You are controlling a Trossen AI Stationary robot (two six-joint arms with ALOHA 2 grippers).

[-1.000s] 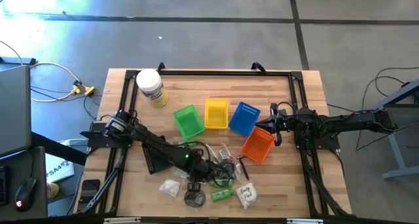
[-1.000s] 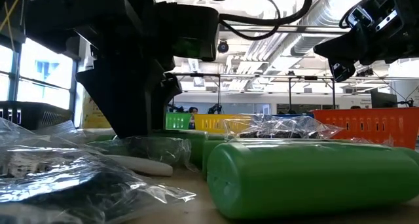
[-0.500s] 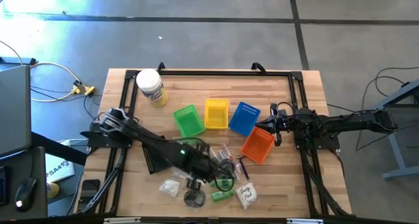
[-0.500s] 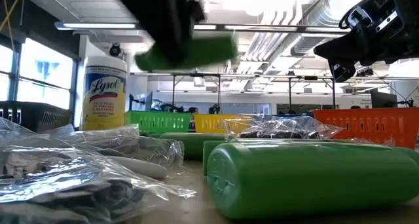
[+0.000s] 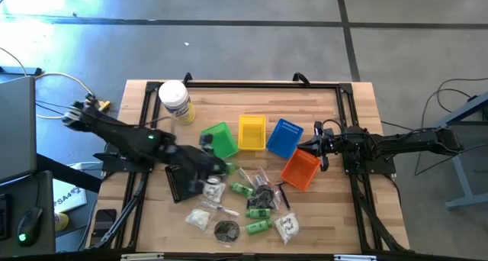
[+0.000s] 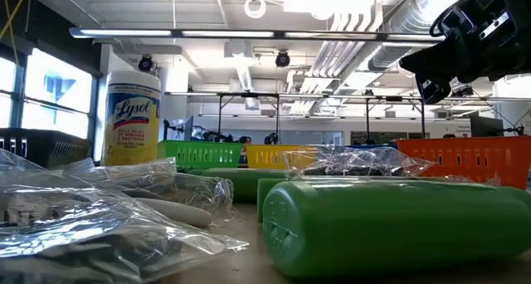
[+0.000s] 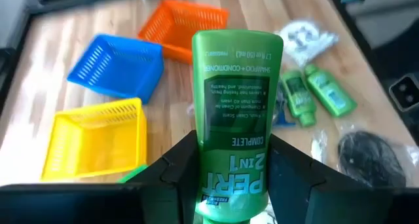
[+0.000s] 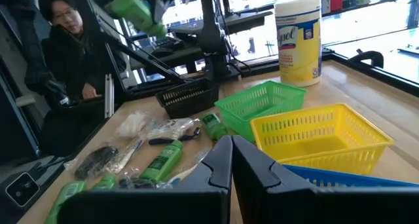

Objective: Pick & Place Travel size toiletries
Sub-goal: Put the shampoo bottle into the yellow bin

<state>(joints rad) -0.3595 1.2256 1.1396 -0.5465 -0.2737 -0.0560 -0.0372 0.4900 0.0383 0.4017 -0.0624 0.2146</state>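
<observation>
Left gripper (image 7: 229, 168) clamped on a small green bottle (image 7: 234, 119), fingers on both sides of its lower half, label reading "Pert 2in1"; in the high view it sits left of centre by the green basket (image 5: 219, 141). Bottle is lifted off the table, seen upper left in the right wrist view. Right gripper (image 8: 232, 160) fully closed, empty, parked at right of the high view beside the orange basket (image 5: 300, 169). Remaining toiletries lie in a loose pile (image 5: 252, 204) at lower centre of the table (image 5: 343, 124): more green bottles (image 5: 258, 227), white sachets (image 5: 287, 227), a black round pouch (image 5: 226, 231), clear-wrapped sticks. Yellow basket (image 5: 252, 132) and blue basket (image 5: 284, 137) sit between green and orange. White jar (image 5: 175, 101) stands upper left. A person (image 8: 62, 50) sits beyond the table in the right wrist view.
</observation>
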